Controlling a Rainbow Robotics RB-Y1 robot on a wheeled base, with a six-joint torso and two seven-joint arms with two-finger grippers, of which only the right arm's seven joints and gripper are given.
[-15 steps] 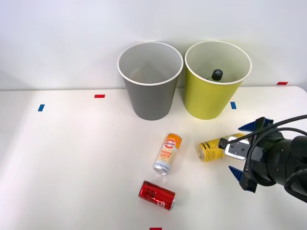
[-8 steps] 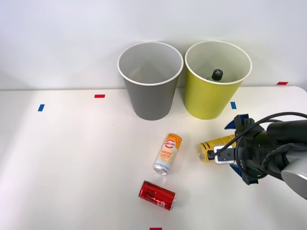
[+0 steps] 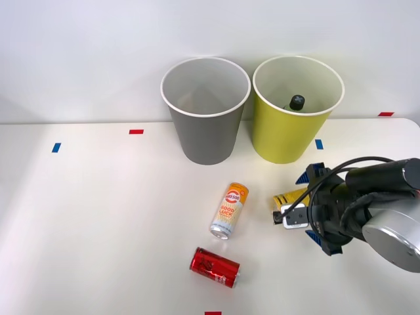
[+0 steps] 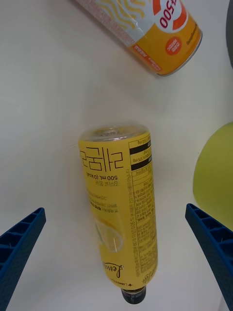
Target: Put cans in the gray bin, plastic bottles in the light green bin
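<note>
A yellow-labelled plastic bottle (image 3: 287,199) (image 4: 119,204) lies on the white table, black cap toward my wrist. My right gripper (image 3: 308,206) (image 4: 115,209) is open and low over it, one blue finger (image 4: 19,248) on each side and clear of the label. The orange-and-white can (image 3: 229,210) (image 4: 150,29) lies just left of the bottle. The red can (image 3: 214,267) lies nearer the front edge. The gray bin (image 3: 207,138) and the light green bin (image 3: 282,138) (image 4: 216,170) stand upright at the back. A black-capped bottle (image 3: 296,102) rests inside the green one.
Small red and blue tape marks (image 3: 136,131) dot the table. A white wall rises right behind the bins. Open table surface stretches to the left of the cans.
My right gripper has moved left and slightly back, from beside the yellow bottle's cap end to straddling its body. Cans, bottle and bins have stayed put.
</note>
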